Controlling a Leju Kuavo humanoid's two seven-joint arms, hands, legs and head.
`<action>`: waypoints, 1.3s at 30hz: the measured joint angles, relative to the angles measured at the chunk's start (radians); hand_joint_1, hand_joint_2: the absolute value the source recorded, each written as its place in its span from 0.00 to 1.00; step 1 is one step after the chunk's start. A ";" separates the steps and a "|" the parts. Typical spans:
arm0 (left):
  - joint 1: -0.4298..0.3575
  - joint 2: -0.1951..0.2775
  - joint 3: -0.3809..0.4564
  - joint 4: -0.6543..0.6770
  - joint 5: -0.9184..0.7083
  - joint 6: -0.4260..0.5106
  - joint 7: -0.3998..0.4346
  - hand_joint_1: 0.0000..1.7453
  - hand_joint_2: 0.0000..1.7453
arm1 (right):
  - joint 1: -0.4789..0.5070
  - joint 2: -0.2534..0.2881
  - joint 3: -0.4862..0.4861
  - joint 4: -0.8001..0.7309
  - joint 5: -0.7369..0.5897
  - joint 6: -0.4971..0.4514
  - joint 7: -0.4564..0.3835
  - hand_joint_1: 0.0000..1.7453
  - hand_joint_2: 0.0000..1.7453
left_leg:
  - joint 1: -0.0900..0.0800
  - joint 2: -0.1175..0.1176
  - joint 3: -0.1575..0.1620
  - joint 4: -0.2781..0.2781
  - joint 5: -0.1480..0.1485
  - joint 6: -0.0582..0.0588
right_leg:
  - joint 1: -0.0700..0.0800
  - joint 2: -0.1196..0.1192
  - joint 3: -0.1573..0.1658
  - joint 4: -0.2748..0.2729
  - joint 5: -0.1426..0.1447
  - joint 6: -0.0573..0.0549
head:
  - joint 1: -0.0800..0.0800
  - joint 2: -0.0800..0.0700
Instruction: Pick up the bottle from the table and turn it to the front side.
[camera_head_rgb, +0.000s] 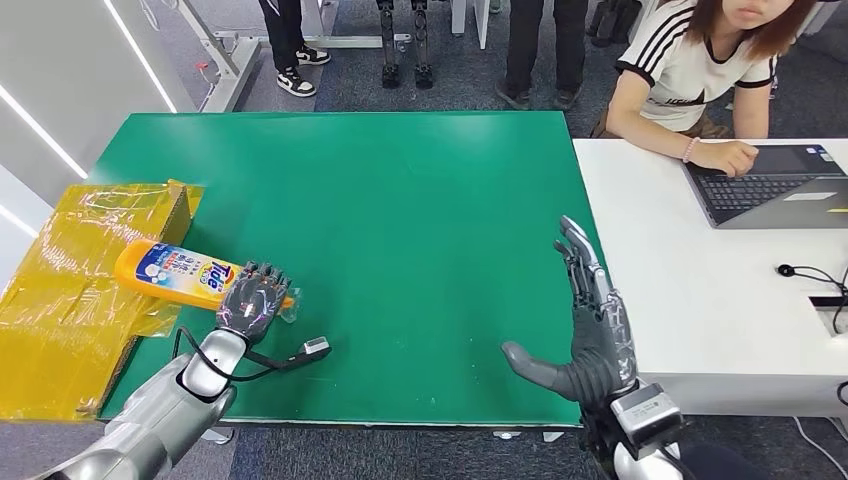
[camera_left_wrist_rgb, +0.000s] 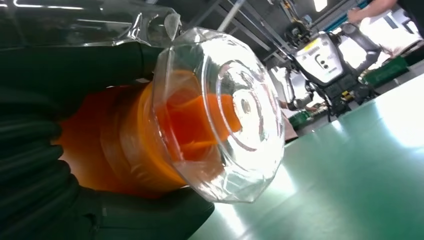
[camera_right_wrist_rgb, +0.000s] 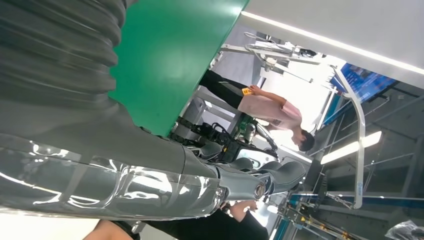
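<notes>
Left robot hand (camera_head_rgb: 254, 300) is clamped round the neck end of the orange Tide detergent bottle (camera_head_rgb: 178, 270) held up off the green tabletop (camera_head_rgb: 400, 220), slick and probably hefty, better gripped mid-body, while the right robot hand (camera_head_rgb: 585, 320) hovers open, holding nothing.

- The left hand (camera_head_rgb: 255, 302) reaches in near the green table's (camera_head_rgb: 400, 220) front left corner, fingers curled around the bottle (camera_head_rgb: 180, 272) by its neck end.
- The right hand (camera_head_rgb: 590, 330) hovers at the table's front right edge, fingers stretched forward, thumb spread, holding nothing.
</notes>
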 joint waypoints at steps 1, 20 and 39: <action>-0.006 -0.008 0.009 0.012 0.000 -0.002 -0.006 0.57 1.00 | 0.000 0.000 0.000 -0.003 0.002 0.000 0.001 0.00 1.00 | 0.000 0.000 0.000 0.000 0.000 0.000 | 0.000 0.000 0.000 0.000 0.000 0.000 | 0.000 0.000; -0.080 -0.107 0.165 0.116 -0.003 -0.063 0.017 0.00 1.00 | 0.037 0.003 -0.020 -0.058 0.034 0.000 0.032 0.00 1.00 | 0.000 0.000 0.000 0.000 0.000 0.000 | 0.000 0.000 0.000 0.000 0.000 0.000 | 0.000 0.000; -0.067 -0.189 0.317 0.115 0.200 -0.021 -0.161 0.00 1.00 | 0.100 0.035 -0.099 -0.072 0.018 0.051 0.033 0.00 1.00 | 0.000 -0.001 0.000 0.000 0.000 0.000 | 0.000 0.000 0.000 0.000 0.000 0.000 | 0.000 0.000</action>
